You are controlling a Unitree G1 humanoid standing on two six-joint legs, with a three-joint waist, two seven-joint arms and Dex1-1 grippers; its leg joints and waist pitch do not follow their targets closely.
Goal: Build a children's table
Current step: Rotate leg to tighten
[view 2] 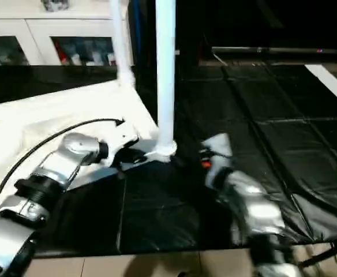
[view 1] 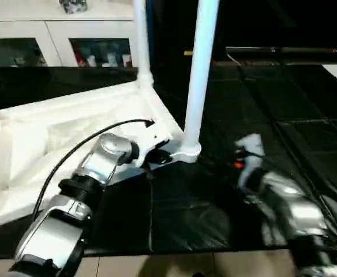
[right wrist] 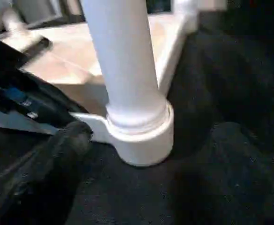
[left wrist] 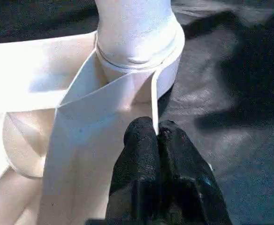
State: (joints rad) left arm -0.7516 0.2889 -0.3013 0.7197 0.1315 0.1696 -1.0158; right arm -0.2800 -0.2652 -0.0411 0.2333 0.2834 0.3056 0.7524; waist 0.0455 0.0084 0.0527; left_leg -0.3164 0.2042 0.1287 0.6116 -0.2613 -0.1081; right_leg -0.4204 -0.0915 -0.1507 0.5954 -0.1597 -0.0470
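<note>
Table top (view 1: 70,124): white, lying upside down on the black-covered work table (view 1: 255,144); ribbed underside is turned up.
Near corner socket (right wrist: 141,138): round, taken as the landmark; it rests on the work table at the top's corner closest to both arms.
Near leg (view 1: 198,75): white, round, seated upright in the landmark socket; a seam ring is seen where leg meets socket.
Far leg (view 1: 141,40): upright in the next corner socket, behind the landmark along the same edge of the top.
Left gripper (left wrist: 158,138): black fingers pressed together, clamped on the thin upright side wall (left wrist: 154,101) of the top, just beside the landmark socket.
Left forearm (view 1: 96,167): silver, reaching over the top toward the landmark; a black cable is looped above it.
Right gripper (view 1: 246,153): held near the landmark, apart from socket and leg; nothing is seen held. The fingers stand apart; one dark finger (right wrist: 48,164) is seen beside the socket.
Cabinet (view 1: 59,40): white, glass-doored, well behind the landmark.
</note>
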